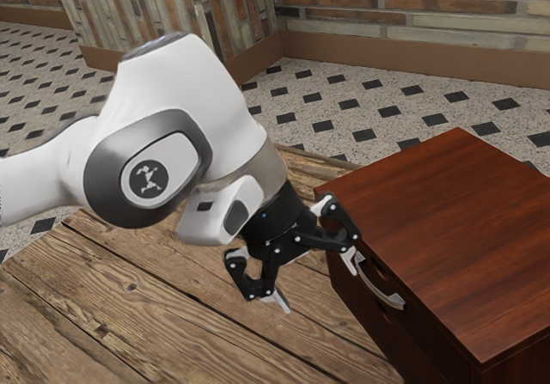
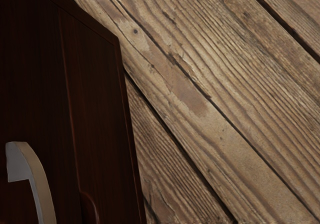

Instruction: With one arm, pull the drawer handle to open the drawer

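A dark red wooden cabinet stands on the plank table at the exterior view's right. Its drawer front faces the arm and carries a curved silver handle. My black gripper hangs just in front of the drawer, open, with its fingers spread wide. The upper fingertip sits right beside the handle's near end, and the lower fingertip is out over the planks. Nothing lies between them. In the wrist view the drawer front and one end of the handle lie close under my hand.
The table is made of rough wooden planks, bare to the exterior view's left of the cabinet. Behind it are a tiled floor and brick walls.
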